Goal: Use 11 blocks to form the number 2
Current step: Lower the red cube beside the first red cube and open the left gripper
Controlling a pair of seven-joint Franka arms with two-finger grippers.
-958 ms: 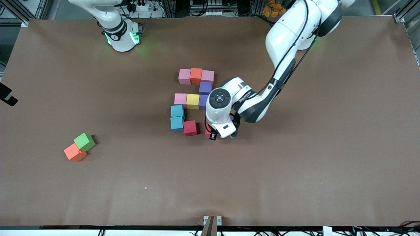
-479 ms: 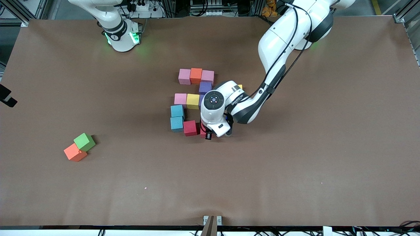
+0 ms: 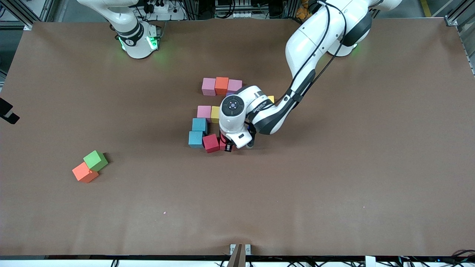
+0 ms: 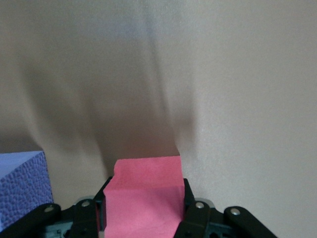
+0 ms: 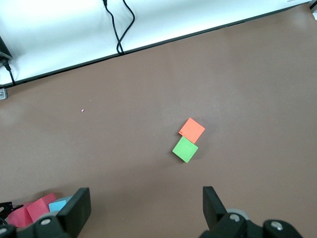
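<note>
Down at the near row of the number 2 (image 3: 217, 113), the left gripper (image 3: 226, 145) has its fingers closed on a red block (image 4: 143, 198), pressing it against the other red block (image 3: 210, 143), which sits skewed beside the two light blue blocks (image 3: 197, 132). I would guess the held cube is meant as the last piece of the bottom row, which is why it is kept low and level at the table (image 3: 334, 185). Above it the pink (image 3: 208, 86), orange (image 3: 221, 85) and pink (image 3: 234, 85) top row shows, then a pink and yellow block (image 3: 214, 114); the arm's wrist hides the purple blocks from the front, though one purple corner (image 4: 22, 188) shows in the left wrist view. The right gripper (image 5: 143, 208) waits with fingers spread wide and empty, high near its base. A spare orange cube (image 3: 84, 172) touches the green cube (image 3: 95, 160) toward the right arm's end.
</note>
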